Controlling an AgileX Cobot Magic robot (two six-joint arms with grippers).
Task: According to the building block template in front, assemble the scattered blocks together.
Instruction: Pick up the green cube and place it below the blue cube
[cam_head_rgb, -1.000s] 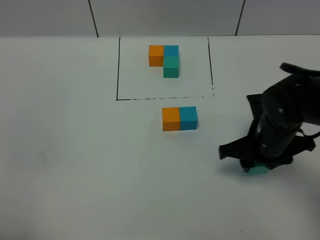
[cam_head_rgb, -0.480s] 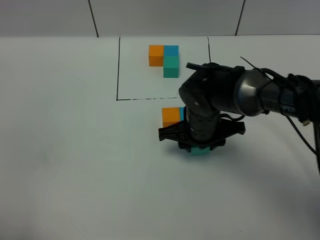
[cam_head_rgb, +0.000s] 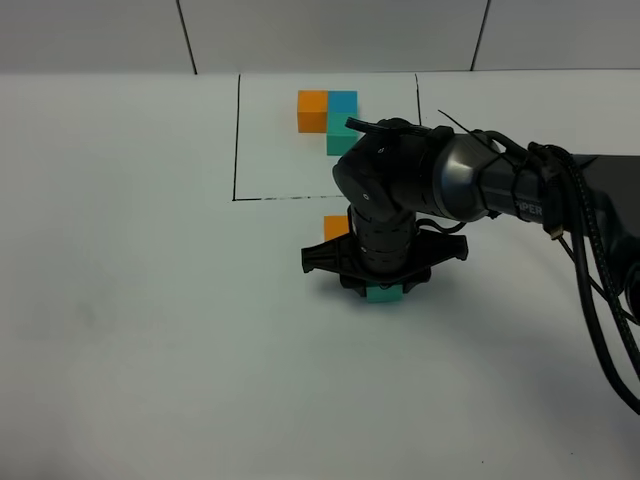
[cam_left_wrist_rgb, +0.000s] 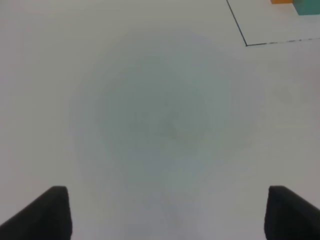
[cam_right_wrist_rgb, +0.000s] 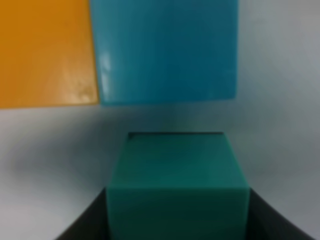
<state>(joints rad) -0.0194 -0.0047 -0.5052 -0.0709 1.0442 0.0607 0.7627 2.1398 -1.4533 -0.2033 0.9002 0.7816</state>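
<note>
right arm (cam_head_rgb: 430, 180): glossy black, rounded | cables (cam_head_rgb: 585, 270): black, bundled | left hand (cam_left_wrist_rgb: 168, 215): black fingertips

Table (cam_head_rgb: 130, 300) is a smooth matt white top, no grain that I can see. The frame line (cam_head_rgb: 236, 140) on it looks thin, flat and black, like ink. Teal cube (cam_right_wrist_rgb: 177, 190), blue cube (cam_right_wrist_rgb: 165, 50) and orange cube (cam_right_wrist_rgb: 45, 50) read as smooth plastic, mostly matt, with a faint sheen streak on the blue one. Template (cam_head_rgb: 330, 115) cubes look the same. Arm (cam_head_rgb: 420, 180) shell is dark and semi-glossy, soft highlights on the curves. Cables (cam_head_rgb: 580, 250) look like plain black rubber.
</note>
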